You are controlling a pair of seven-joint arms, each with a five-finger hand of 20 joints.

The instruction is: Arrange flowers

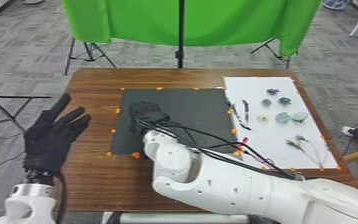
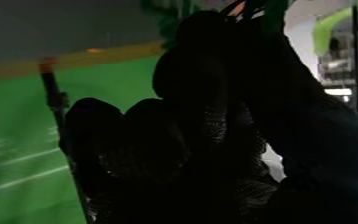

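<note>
Over the black mat [image 1: 144, 145] in the head view is my right hand [image 1: 149, 111], low at its upper left part. In the right wrist view, the dark glove of my right hand [image 2: 193, 130] has curled fingers, with thin dark stems and green leaves [image 2: 165, 17] at the fingertips. My left hand [image 1: 49, 142] stands open beside the table's left edge, holding nothing. On the white sheet [image 1: 286, 135] lie blue-grey blooms [image 1: 285, 101], pale green round leaves [image 1: 291, 117], a thin-stemmed sprig [image 1: 302, 145] and dark twigs [image 1: 245, 111].
The brown table [image 1: 95, 185] surrounds the mat and sheet, with orange markers [image 1: 135, 155] along their edges. Something small and red [image 1: 243, 144] lies by the sheet's left edge, near my right arm and its black cables. Behind the table hangs a green cloth [image 1: 193, 25].
</note>
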